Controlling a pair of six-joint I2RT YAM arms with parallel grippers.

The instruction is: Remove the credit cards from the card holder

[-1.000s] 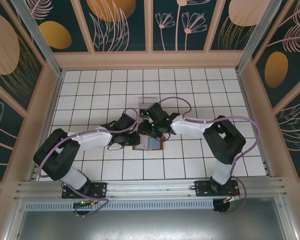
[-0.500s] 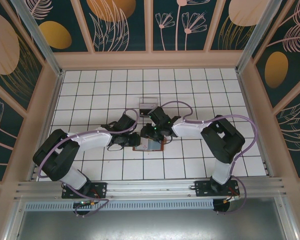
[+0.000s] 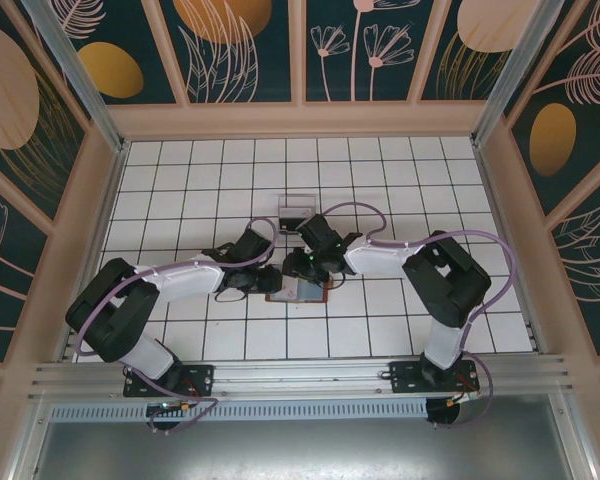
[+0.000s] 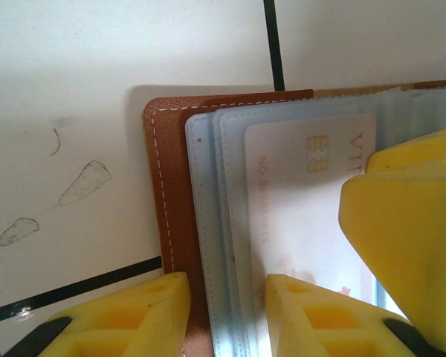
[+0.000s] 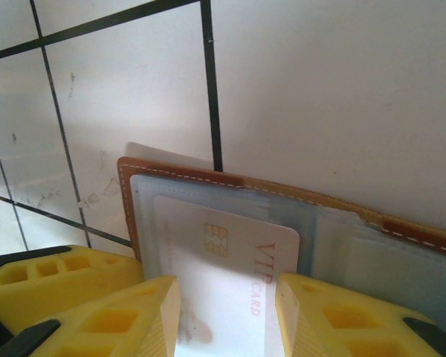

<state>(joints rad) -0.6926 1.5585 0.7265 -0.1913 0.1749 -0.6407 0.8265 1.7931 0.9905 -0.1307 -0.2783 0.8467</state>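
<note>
The white tiled bench point(image 3: 180, 190) carries everything. The left arm point(image 3: 170, 285) and the right arm point(image 3: 400, 255) reach in from the near corners and meet around its middle. There the card holder point(image 4: 169, 186) lies open and flat on the tiles. It has a brown stitched cover and grey-blue clear sleeves inside. A small clear tray point(image 3: 298, 207) stands just beyond it on the far side, apart from it. A white credit card point(image 4: 297, 201) with a gold chip and red lettering sits tucked in a sleeve of the holder.

The left gripper point(image 4: 227, 286) is at the holder's left edge. Its yellow fingers are spread, with the brown border and sleeve edges showing in the gap. The right gripper point(image 5: 227, 290) hangs over the card, fingers parted, one on either side of the card's middle, clamping nothing.
</note>
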